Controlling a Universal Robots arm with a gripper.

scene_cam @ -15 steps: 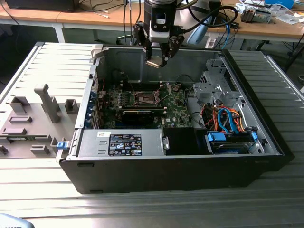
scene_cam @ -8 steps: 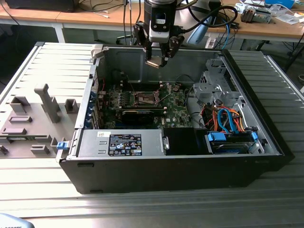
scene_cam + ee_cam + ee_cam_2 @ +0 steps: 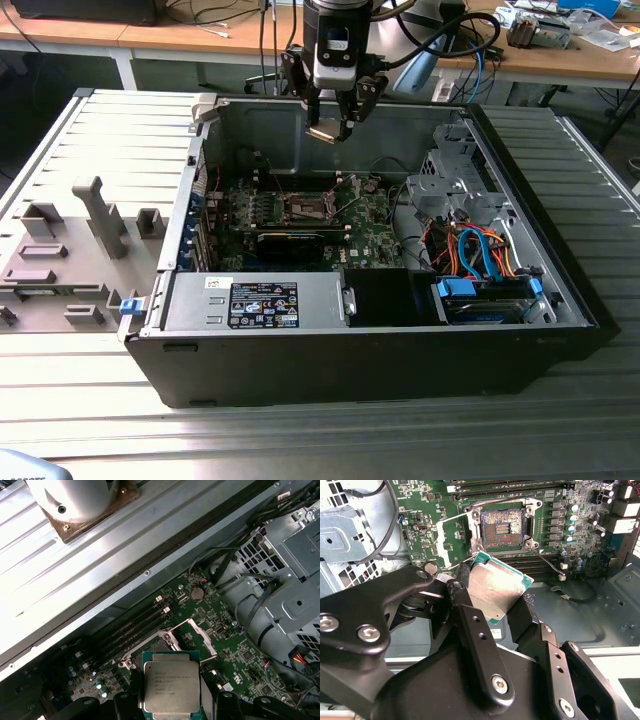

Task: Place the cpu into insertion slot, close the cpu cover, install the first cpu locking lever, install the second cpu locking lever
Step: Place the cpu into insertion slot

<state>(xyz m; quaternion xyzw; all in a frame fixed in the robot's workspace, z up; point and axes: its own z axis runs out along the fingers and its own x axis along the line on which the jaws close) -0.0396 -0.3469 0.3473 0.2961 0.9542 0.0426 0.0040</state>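
Note:
My gripper (image 3: 331, 124) hangs above the open computer case, shut on the cpu (image 3: 325, 133), a flat square chip with a silvery top and green edge. In the second wrist view the cpu (image 3: 496, 587) (image 3: 171, 686) sits tilted between the black fingers (image 3: 458, 594). Below it on the green board lies the insertion slot (image 3: 502, 527) (image 3: 305, 207), uncovered, its brownish-gold contact field exposed inside a dark metal rim. A thin metal lever (image 3: 547, 560) sticks out beside the slot. In the first wrist view the cpu hides most of the slot.
The case's walls (image 3: 260, 125) ring the board. A labelled power supply (image 3: 262, 303) lies in front, a drive cage (image 3: 455, 185) and orange and blue cables (image 3: 480, 250) on the exterior view's right. A long black card (image 3: 290, 240) and memory slots (image 3: 135, 625) flank the socket. A grey fixture tray (image 3: 70, 250) stands outside.

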